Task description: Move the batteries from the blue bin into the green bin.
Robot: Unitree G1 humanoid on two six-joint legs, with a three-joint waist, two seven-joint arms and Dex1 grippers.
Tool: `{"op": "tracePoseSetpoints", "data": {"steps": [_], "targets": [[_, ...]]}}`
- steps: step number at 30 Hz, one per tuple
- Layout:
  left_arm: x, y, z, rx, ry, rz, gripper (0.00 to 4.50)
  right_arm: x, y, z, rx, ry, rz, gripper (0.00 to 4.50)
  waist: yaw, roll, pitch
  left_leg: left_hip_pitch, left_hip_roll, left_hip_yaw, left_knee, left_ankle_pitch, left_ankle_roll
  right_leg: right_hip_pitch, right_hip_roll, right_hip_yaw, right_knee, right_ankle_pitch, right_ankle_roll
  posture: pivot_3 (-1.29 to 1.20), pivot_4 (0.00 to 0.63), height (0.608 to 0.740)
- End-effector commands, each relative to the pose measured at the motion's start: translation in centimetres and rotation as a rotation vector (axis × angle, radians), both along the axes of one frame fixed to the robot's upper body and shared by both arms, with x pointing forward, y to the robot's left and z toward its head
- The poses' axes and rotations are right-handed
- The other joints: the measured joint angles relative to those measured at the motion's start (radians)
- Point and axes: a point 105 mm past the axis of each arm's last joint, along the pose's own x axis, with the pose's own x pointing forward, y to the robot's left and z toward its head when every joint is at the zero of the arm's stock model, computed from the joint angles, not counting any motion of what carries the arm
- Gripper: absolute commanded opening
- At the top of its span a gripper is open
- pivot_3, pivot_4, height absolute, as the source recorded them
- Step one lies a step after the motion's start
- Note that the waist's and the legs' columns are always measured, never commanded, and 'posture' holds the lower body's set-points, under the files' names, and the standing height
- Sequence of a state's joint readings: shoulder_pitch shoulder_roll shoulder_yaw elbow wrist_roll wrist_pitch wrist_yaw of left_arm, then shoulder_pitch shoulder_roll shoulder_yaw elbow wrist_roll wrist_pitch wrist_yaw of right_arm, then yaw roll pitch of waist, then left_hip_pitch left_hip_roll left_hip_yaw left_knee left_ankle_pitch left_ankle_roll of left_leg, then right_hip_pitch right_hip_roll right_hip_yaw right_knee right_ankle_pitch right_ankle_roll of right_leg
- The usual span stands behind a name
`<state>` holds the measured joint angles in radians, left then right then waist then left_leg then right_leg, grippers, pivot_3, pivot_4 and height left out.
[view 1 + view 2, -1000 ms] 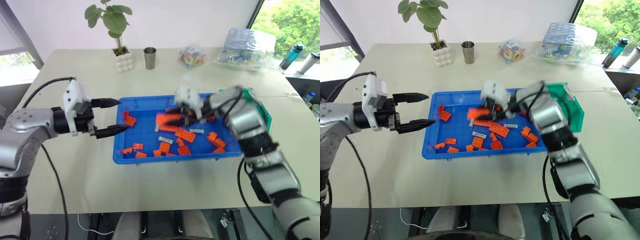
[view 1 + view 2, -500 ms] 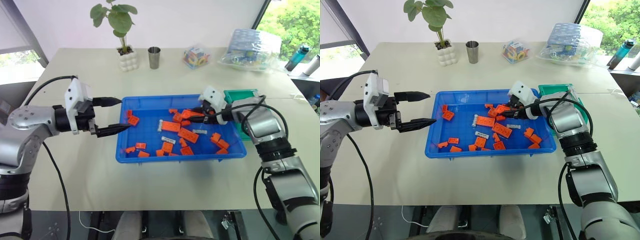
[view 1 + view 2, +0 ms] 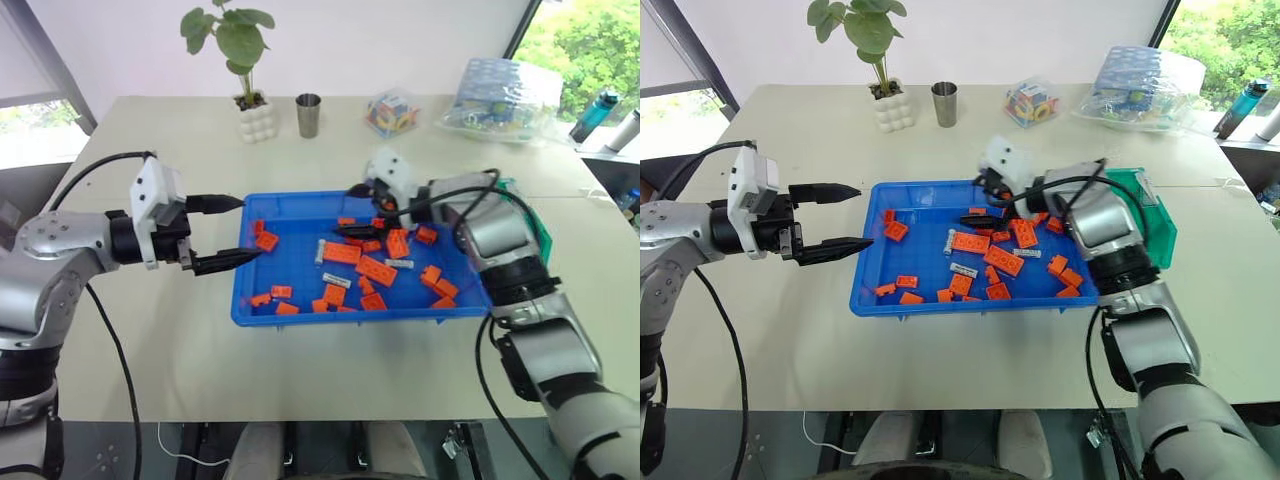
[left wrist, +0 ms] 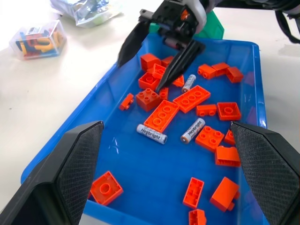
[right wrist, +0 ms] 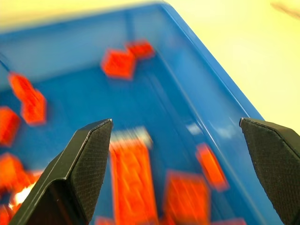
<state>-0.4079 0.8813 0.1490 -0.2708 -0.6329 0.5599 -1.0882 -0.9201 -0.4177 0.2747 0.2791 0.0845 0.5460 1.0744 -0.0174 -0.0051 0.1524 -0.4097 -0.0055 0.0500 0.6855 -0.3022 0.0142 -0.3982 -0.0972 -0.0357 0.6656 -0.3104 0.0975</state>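
Risk judged: right gripper (image 3: 980, 205) hovered over far middle of blue bin (image 3: 940, 300), fingers wide apart, nothing between them. Batteries (image 4: 192, 130) lay among orange bricks (image 4: 161, 115), some touching or just beside them; closing there could pinch a brick with the cell, or nudge the slim cylinder so it rolls away. Could also snag the bin rim if brought down too far left.

Left gripper (image 3: 845, 217) held level just outside the bin's left wall, fingers apart and empty; any drift right could bump and shift the bin.

Containers: blue bin at centre of counter (image 3: 790, 320), holding many orange bricks plus 3 batteries seen in left wrist view, 2 near the middle and 1 farther right. Green bin (image 3: 1150, 215) touching or just beside the blue bin's right end, partly hidden by right arm; contents could not be told.
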Motion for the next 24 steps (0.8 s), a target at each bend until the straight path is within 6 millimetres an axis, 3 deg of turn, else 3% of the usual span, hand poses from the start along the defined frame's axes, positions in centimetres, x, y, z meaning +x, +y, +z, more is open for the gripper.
{"op": "tracePoseSetpoints", "data": {"steps": [1, 8, 21, 24], "targets": [[-0.4, -0.4, 0.9, 0.003, -0.044, -0.019, 4.50, -0.1, 1.8, -1.4, -0.077, -0.004, 0.048, 4.45, 0.002, 0.000, 0.000, 0.000, 0.000, 0.000, 0.000, 0.000, 0.000, 0.000, 0.000, 0.000, 0.000, 0.000, 0.000, 0.00, 0.150, 0.716], [-0.7, -0.1, 0.9, 0.006, -0.047, -0.002, 4.50, 1.1, 2.1, -3.5, -0.167, 0.018, 0.015, 4.45, -0.003, 0.000, 0.000, 0.000, -0.001, 0.000, 0.000, 0.000, 0.000, 0.000, 0.000, 0.000, 0.001, 0.000, 0.000, 0.00, 0.150, 0.716], [-0.4, 0.1, 1.0, 0.010, -0.053, 0.014, 4.50, 0.7, 1.8, -5.5, -0.216, 0.056, 0.039, 4.45, -0.002, 0.000, 0.000, 0.000, -0.001, 0.000, 0.000, 0.000, 0.000, 0.000, 0.000, 0.000, 0.001, 0.000, 0.000, 0.00, 0.150, 0.716], [-0.4, 0.0, 1.1, 0.010, -0.052, 0.009, 4.50, 0.8, 1.8, -5.5, -0.207, 0.054, 0.030, 3.73, -0.003, 0.000, 0.000, 0.000, -0.001, 0.000, 0.000, 0.000, 0.000, 0.000, 0.000, 0.000, 0.001, 0.000, 0.000, 0.00, 0.150, 0.716]]}}
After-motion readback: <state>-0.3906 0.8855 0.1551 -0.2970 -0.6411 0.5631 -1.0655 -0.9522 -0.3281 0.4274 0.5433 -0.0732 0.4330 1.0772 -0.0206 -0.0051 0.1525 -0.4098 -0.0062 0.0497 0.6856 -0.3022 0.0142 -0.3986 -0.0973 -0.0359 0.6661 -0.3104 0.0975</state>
